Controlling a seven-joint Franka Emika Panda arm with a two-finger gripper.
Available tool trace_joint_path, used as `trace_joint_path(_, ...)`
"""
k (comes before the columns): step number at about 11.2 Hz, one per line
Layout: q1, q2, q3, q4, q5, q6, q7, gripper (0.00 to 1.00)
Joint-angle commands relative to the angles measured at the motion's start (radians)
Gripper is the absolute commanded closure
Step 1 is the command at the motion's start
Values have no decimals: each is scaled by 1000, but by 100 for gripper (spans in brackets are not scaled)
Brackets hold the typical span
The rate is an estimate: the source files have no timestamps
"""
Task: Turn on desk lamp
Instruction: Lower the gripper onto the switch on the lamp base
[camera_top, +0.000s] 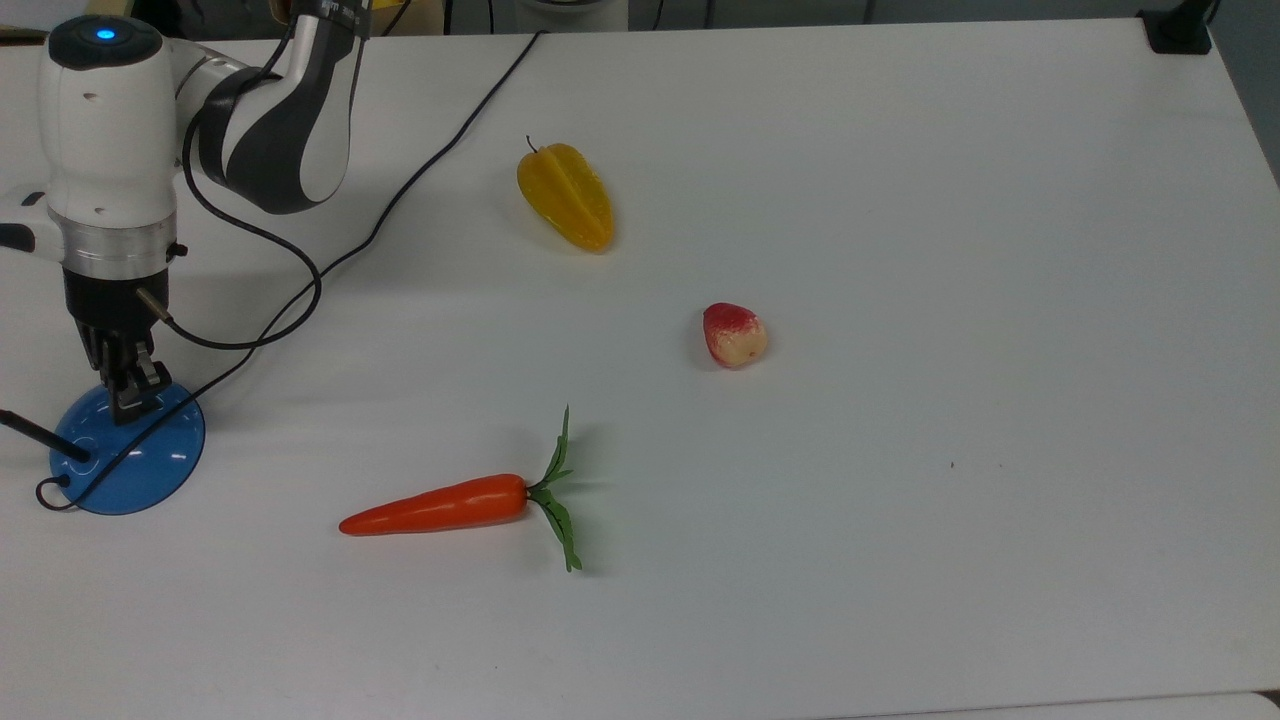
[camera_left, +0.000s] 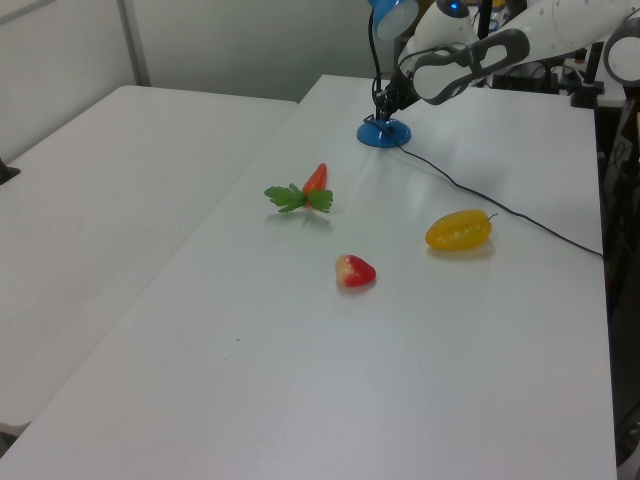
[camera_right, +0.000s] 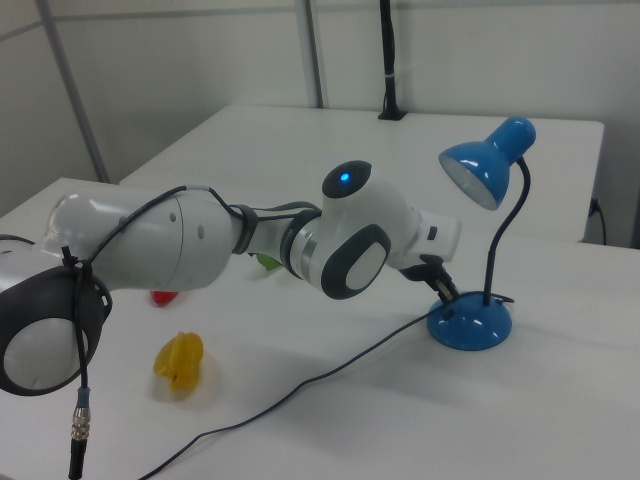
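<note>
Altogether, four loose things on the white table (camera_top: 900, 500): one desk lamp (camera_top: 128, 452), one orange carrot (camera_top: 440, 506) with green leaves, one yellow starfruit (camera_top: 566, 196), one red-and-cream fruit (camera_top: 734, 335). One black cord (camera_top: 400, 195) runs from the lamp's base toward the top edge of the top view.

Lamp sits at the lower left of the top view; far end of the table, upper middle, in the left view (camera_left: 384, 132); right of centre in the right view (camera_right: 472, 322), where its blue shade (camera_right: 488, 162) stands up on a thin black neck.

One arm, one gripper (camera_top: 128, 392). Fingers (camera_top: 120, 385) point down over the upper edge of the blue base in the top view, closed together, gripping nothing. Whether the tips touch the dome cannot be told. In the right view the gripper (camera_right: 447, 290) sits just left of the neck, above the base.
</note>
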Motion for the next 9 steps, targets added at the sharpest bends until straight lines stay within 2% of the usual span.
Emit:
trace_joint_path(1,4,-38,-6,-58,2,7,-28,100)
trace_joint_path(9,5,-39,-2,-62,0,-31,-51,100)
